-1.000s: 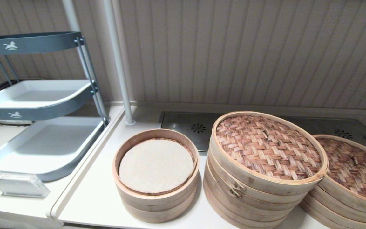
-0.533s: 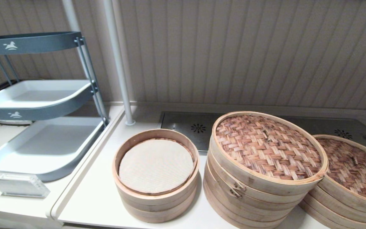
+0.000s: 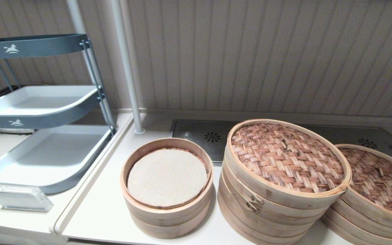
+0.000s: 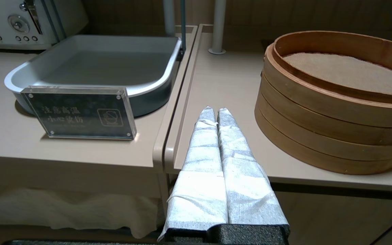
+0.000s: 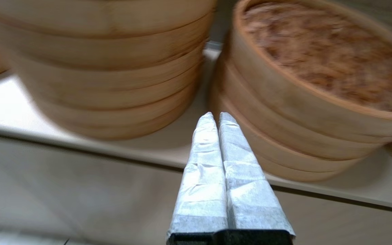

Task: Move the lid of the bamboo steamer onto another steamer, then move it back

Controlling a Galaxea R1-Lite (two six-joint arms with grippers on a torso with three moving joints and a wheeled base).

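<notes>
**Q:** Where is your lid right now?

**A:** The bamboo steamer lid [image 3: 379, 180], the one with the darker mottled weave, sits on the low wide steamer at the right end of the tabletop [image 3: 100, 217], partly behind the tall stack. In the right wrist view you see it too [image 5: 322, 54].

**Q:** And the other steamer?

**A:** The tall stack [image 3: 281, 183] stands in the middle, touching or nearly touching the low steamer, with its own paler woven top on and the small dark clasp [image 3: 254, 203] on the side facing you. To its left, a little apart, is the smaller steamer [image 3: 167, 187] with the white cloth liner.

**Q:** What are your arms doing?

**A:** Neither shows from the head camera. Your left gripper [image 4: 213, 110] hangs at the front edge of the tabletop, beside the smaller steamer, jaws pressed together and holding nothing. Your right gripper [image 5: 215, 115] hangs low before the tabletop edge, pointing at the gap between the tall stack and the low steamer, jaws likewise together and empty.

**Q:** Anything else around?

**A:** A grey tiered tray rack [image 3: 43, 112] and a clear sign block [image 3: 18, 198] stand on the left.
</notes>
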